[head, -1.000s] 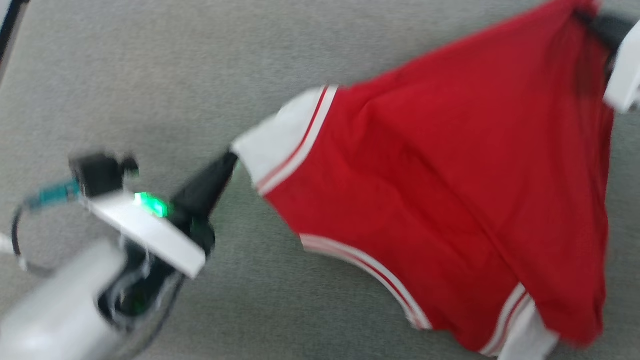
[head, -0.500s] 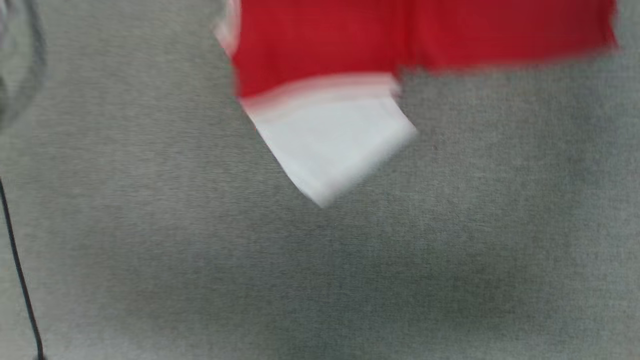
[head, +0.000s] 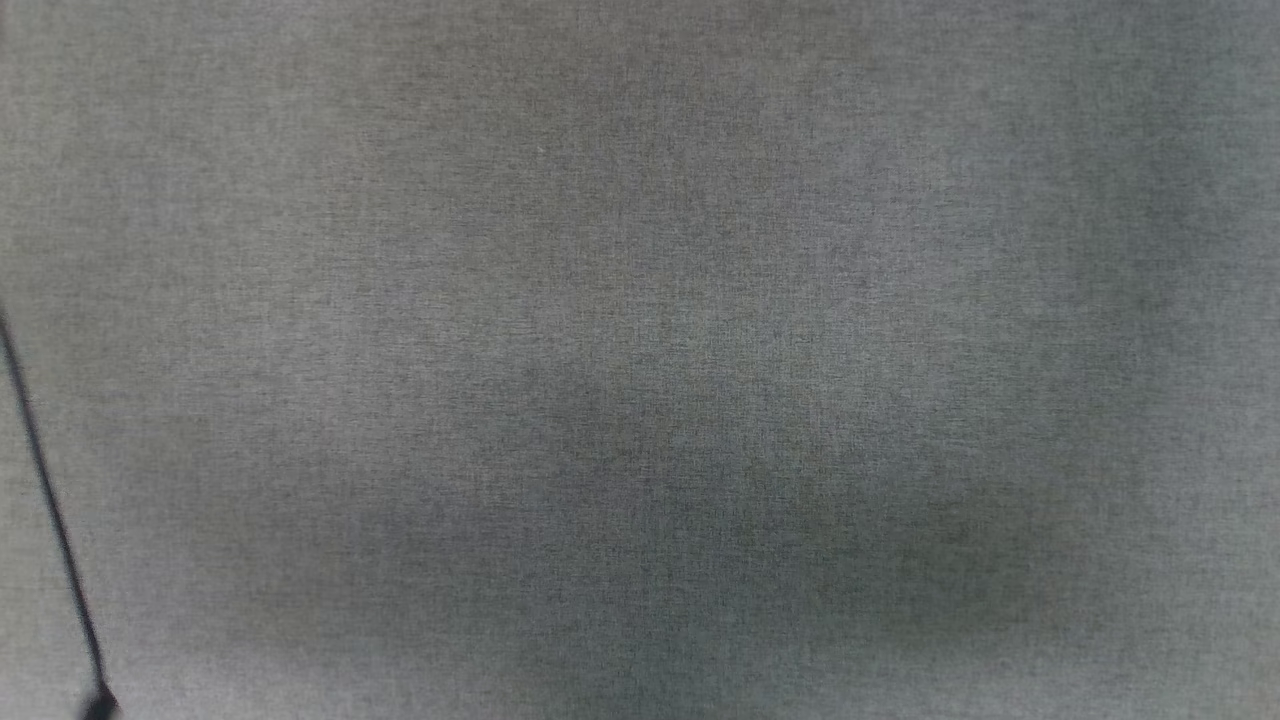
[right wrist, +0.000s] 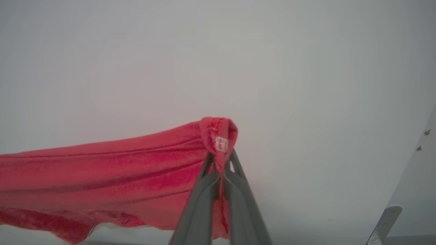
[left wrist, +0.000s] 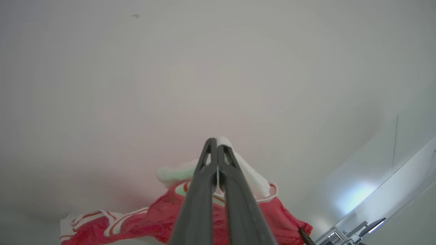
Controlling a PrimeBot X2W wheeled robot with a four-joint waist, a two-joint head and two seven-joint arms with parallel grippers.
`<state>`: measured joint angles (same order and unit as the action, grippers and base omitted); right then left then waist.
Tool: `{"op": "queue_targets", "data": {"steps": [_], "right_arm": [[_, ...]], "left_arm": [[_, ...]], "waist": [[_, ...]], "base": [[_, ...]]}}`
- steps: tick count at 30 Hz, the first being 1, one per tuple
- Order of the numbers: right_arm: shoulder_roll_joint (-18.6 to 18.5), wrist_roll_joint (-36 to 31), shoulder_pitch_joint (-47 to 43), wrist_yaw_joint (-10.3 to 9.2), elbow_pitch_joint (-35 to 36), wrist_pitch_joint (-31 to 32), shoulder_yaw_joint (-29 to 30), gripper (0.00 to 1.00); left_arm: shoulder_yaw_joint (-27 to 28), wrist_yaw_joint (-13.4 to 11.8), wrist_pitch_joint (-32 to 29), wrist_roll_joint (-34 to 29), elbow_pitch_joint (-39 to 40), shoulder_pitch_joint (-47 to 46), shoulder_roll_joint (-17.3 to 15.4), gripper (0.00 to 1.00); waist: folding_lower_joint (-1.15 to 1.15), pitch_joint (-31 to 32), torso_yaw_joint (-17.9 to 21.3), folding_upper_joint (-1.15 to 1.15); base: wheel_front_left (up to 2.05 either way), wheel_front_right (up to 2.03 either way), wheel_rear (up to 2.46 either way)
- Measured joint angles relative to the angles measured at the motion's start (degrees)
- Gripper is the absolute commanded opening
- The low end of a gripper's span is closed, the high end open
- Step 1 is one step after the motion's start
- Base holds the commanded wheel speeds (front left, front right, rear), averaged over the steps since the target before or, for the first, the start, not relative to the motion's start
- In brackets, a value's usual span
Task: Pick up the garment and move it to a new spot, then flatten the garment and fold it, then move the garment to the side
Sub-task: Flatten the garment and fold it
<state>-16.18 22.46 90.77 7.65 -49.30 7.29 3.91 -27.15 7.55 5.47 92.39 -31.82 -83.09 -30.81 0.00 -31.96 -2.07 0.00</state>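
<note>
Left claw [left wrist: 217, 144] clamped on a white sleeve [left wrist: 253, 177], right claw [right wrist: 220, 154] pinched shut on a bunched red edge, garment [right wrist: 102, 170] slung in the air between them, grey surface [head: 640, 300] in head view

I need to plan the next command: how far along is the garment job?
Done: the pick-up. The garment looks lifted, held by both hands: left hand shut on a white sleeve, right hand shut on a bunched red edge. In hand: carrying it to a new spot, probably on the grey surface. Left: laying it down, flattening, folding, moving it aside.
</note>
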Motion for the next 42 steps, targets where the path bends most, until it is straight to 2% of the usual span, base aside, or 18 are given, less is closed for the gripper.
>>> {"op": "queue_targets", "data": {"steps": [4, 7, 11, 12, 17, 18, 20, 29, 35, 39, 42], "right_arm": [[-1.03, 3.31, -8.06, -0.01, 0.08, 1.64, -4.8, 0.0], [-2.16, 8.7, -15.83, -0.15, 3.85, 3.49, -8.03, 0.0], [-6.43, 15.77, -28.69, -0.16, 12.2, 7.36, -11.63, 0.0], [-6.43, 15.77, -28.69, -0.16, 12.2, 7.36, -11.63, 0.0], [-11.09, 22.16, -44.63, -0.16, 24.53, 11.89, -12.4, 0.0], [-12.32, 23.71, -50.92, -0.16, 29.02, 13.45, -11.26, 0.0], [-12.81, 24.86, -56.6, -0.16, 33.46, 14.72, -9.44, 0.0], [-11.25, 26.28, -79.4, -0.16, 50.79, 22.03, -1.47, 0.0], [-8.37, 25.06, -88.61, -0.16, 59.39, 25.04, 3.74, 0.0], [-6.16, 24.43, -90.47, -0.16, 62.56, 26.28, 6.52, 0.0], [-5.15, 24.07, -89.4, -0.16, 63.01, 27.03, 7.5, 0.0]], "left_arm": [[-0.02, 0.0, 0.34, 1.38, 6.57, 12.37, 0.32, 0.0], [-0.51, -0.01, 2.37, 1.43, 11.9, 23.29, 1.35, 0.0], [-1.82, -0.01, 5.27, 0.57, 18.19, 36.0, 3.22, 0.0], [-1.82, -0.01, 5.27, 0.57, 18.19, 36.0, 3.22, 0.0], [-3.11, -0.01, 7.23, -1.31, 25.25, 48.55, 3.31, 0.0], [-3.85, -0.02, 7.75, -2.6, 27.69, 53.24, 2.74, 0.0], [-4.01, -0.02, 8.25, -2.7, 30.89, 57.59, 1.69, 0.0], [-6.0, -0.02, 9.25, -6.37, 41.88, 75.94, -3.44, 0.0], [-2.71, -0.02, 9.49, -7.93, 46.99, 85.4, -3.55, 0.0], [-1.78, -0.02, 9.5, -10.14, 49.05, 86.66, -3.46, 0.0], [-2.19, -0.02, 9.49, -10.58, 48.97, 82.99, -3.69, 0.0]], "waist": [[0.0, 0.69, -0.28, 0.0], [0.0, 1.34, -0.75, 0.0], [0.0, 2.43, -1.7, 0.0], [0.0, 2.43, -1.7, 0.0], [0.0, 4.58, -2.27, 0.0], [0.0, 5.55, -2.43, 0.0], [0.0, 6.55, -2.49, 0.0], [0.0, 10.43, -2.19, 0.0], [0.0, 11.63, -1.54, 0.0], [0.0, 12.02, -1.34, 0.0], [0.0, 12.35, -1.22, 0.0]], "base": [[0.0, 0.0, 0.0], [0.0, 0.0, 0.0], [0.0, 0.0, 0.0], [0.0, 0.0, 0.0], [0.0, 0.0, 0.0], [0.0, 0.0, 0.0], [0.0, 0.0, 0.0], [0.0, 0.0, 0.0], [0.0, 0.0, 0.0], [0.0, 0.0, 0.0], [0.0, 0.0, 0.0]]}}
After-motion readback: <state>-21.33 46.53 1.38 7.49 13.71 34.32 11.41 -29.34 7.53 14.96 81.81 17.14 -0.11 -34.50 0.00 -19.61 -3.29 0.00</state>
